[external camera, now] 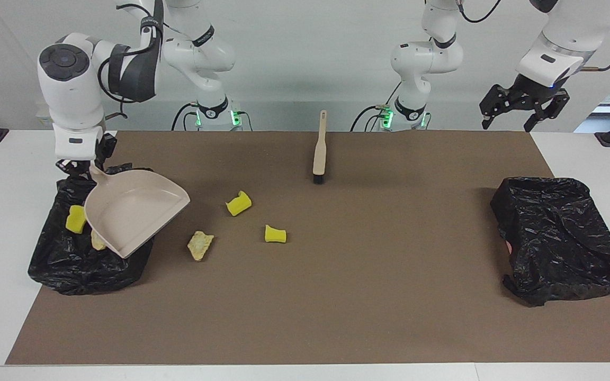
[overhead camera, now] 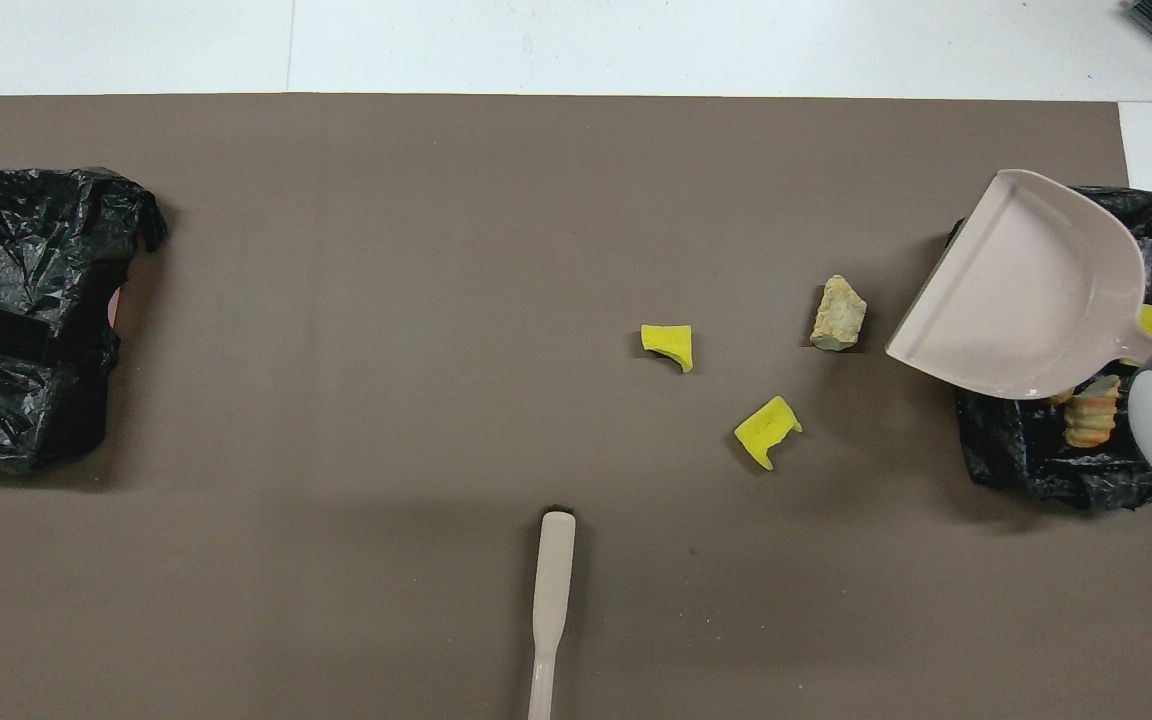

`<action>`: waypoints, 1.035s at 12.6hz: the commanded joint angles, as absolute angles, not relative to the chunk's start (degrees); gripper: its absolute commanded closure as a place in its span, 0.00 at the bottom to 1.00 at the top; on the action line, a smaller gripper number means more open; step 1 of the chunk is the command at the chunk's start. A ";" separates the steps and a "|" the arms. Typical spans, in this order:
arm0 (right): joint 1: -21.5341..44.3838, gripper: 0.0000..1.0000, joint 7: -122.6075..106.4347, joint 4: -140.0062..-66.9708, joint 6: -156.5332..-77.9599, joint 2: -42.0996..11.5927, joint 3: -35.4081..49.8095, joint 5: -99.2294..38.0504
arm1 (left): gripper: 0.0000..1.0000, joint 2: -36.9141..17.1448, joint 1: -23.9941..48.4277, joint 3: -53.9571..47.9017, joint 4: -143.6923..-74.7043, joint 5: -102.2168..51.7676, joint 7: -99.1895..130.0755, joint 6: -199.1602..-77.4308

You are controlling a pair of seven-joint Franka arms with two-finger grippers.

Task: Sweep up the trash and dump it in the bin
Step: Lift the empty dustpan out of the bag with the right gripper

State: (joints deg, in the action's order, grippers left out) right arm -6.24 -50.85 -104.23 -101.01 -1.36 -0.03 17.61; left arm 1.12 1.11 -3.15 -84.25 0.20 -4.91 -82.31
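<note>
Right gripper (external camera: pixel 80 166) clamps the dustpan (external camera: pixel 135 211) handle, pan level above the bin (external camera: pixel 66 264) so leftover trash (external camera: pixel 199 245) can be scooped; left gripper (external camera: pixel 522 108) waits open.

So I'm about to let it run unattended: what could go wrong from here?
The dustpan, held by the right gripper, hangs over the bin; swinging low toward the mat, it could snag the bin's black liner. Three scraps remain on the mat: two yellow sponge chunks and a beige crumb. A careless pan placement could knock them away. The brush lies untouched while the open left gripper waits.
</note>
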 commanded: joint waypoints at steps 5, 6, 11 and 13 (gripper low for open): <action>3.50 1.00 -15.17 -103.71 -93.69 -2.19 0.17 3.62 | 0.00 1.76 1.14 -2.90 -84.29 -0.18 -4.83 -81.74; 5.78 1.00 -9.90 -103.45 -93.43 -2.55 0.09 1.69 | 0.00 1.76 1.14 -2.90 -84.29 -0.18 -4.83 -81.48; 16.24 1.00 8.15 -98.45 -93.69 -5.18 0.26 -4.30 | 0.00 1.76 1.14 -2.90 -84.29 -0.18 -4.83 -81.39; 20.29 1.00 17.97 -95.38 -95.44 -9.82 0.26 -7.36 | 0.00 1.85 1.14 -2.90 -84.37 -0.09 -4.48 -80.95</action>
